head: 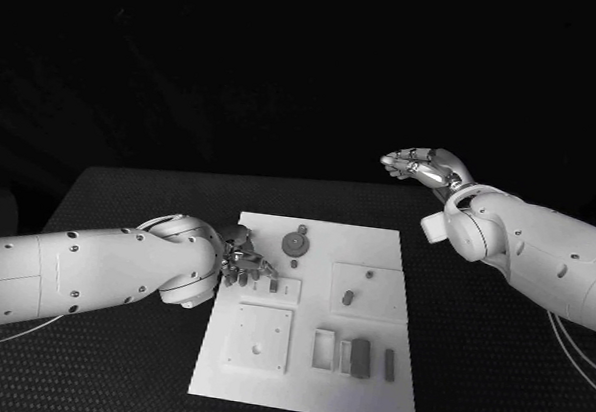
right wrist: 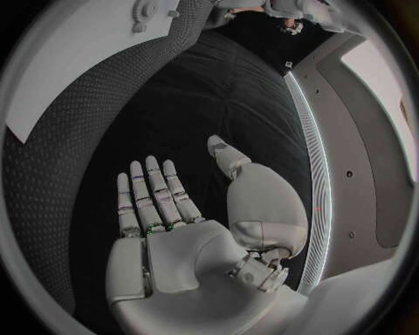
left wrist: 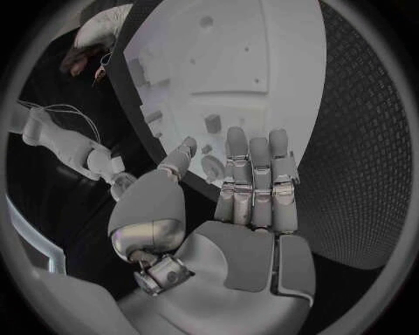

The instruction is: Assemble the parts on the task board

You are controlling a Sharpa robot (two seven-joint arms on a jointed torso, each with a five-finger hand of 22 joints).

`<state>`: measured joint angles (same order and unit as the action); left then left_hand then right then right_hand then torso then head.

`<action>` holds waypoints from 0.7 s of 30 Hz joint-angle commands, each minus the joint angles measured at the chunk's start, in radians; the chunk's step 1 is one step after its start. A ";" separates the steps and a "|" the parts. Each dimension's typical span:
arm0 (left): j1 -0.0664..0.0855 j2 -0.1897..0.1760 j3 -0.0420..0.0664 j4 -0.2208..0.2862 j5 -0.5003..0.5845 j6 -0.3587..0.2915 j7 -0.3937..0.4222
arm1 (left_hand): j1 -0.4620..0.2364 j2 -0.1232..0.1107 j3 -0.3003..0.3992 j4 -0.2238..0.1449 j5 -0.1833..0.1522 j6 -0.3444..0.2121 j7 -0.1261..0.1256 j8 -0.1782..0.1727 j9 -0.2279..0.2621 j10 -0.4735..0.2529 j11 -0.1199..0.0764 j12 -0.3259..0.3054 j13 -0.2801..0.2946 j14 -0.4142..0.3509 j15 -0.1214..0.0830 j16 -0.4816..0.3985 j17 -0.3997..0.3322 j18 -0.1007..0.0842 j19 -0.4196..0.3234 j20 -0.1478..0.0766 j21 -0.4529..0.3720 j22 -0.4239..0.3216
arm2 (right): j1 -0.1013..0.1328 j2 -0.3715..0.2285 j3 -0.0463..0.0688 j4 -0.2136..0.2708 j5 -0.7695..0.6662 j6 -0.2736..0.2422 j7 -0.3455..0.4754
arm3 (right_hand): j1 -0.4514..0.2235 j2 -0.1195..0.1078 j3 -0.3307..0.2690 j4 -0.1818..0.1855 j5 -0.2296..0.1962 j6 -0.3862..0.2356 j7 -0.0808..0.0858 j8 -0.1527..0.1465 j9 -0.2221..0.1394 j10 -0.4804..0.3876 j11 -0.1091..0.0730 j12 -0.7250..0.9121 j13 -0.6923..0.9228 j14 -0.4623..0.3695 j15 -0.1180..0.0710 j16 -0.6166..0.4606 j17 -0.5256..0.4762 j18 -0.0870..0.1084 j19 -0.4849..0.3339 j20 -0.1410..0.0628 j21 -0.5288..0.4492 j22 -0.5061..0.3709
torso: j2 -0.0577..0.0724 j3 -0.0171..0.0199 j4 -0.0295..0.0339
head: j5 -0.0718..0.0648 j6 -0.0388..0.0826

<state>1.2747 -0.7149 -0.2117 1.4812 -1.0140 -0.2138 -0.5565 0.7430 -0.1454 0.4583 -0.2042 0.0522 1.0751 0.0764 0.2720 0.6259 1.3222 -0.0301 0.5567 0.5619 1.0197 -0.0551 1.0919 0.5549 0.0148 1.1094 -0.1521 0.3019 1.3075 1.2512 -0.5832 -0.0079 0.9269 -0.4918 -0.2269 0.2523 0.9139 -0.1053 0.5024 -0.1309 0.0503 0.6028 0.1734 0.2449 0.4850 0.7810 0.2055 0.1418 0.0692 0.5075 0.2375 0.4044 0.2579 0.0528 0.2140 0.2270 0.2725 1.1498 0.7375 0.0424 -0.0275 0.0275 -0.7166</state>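
The white task board [head: 364, 395] lies in the middle of the black table. On it are a round grey part [head: 296, 241], a small part [head: 349, 296] on a raised square, and a dark block [head: 359, 357] beside a thin bar [head: 389, 364]. My left hand [head: 245, 263] hovers over the board's left edge, fingers [left wrist: 253, 174] partly bent and thumb apart, holding nothing. A small round piece [left wrist: 212, 167] shows just beyond them on the board [left wrist: 262, 63]. My right hand [head: 426, 167] is raised beyond the board's far right corner, open and empty, with its fingers [right wrist: 149, 192] straight and close together.
A square plate [head: 262, 338] and a small open tray [head: 325, 348] sit on the board's near half. Black table surface [head: 494, 389] surrounds the board on all sides. A corner of the board [right wrist: 79, 49] shows in the right wrist view.
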 commanded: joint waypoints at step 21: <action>0.072 0.151 0.063 -0.364 -0.040 0.090 0.046 | 0.038 0.054 -0.033 -0.039 0.055 -0.055 0.021 -0.015 -0.008 -0.040 0.018 -0.013 -0.002 -0.031 0.011 -0.019 -0.021 0.010 -0.018 0.009 -0.040 0.013 | -0.003 -0.005 0.000 -0.004 -0.002 0.012 0.016 | 0.002 0.004 -0.002 0.005 0.000 -0.005 0.047 0.011 -0.002 0.011 0.006 -0.007 0.000 0.001 0.010 -0.003 0.004 -0.008 -0.005 0.000 -0.006 0.010 | 0.004 -0.0006 -0.0011 | 0.003 0.019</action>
<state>1.3456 -0.5748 -0.1489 1.1315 -1.0149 -0.1819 -0.5303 0.7876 -0.0931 0.4247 -0.2455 0.1091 1.0264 0.0996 0.2601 0.6187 1.2877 -0.0105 0.5489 0.5609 0.9933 -0.0432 1.0757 0.5348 0.0149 1.0987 -0.1413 0.2646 1.3073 1.2482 -0.5874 -0.0079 0.9198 -0.4916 -0.2268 0.2539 0.9139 -0.1053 0.5024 -0.1309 0.0503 0.6028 0.1735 0.2497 0.4842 0.7846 0.2091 0.1380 0.0692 0.5115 0.2414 0.4044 0.2610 0.0530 0.2141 0.2270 0.2689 1.1588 0.7405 0.0422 -0.0284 0.0285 -0.6974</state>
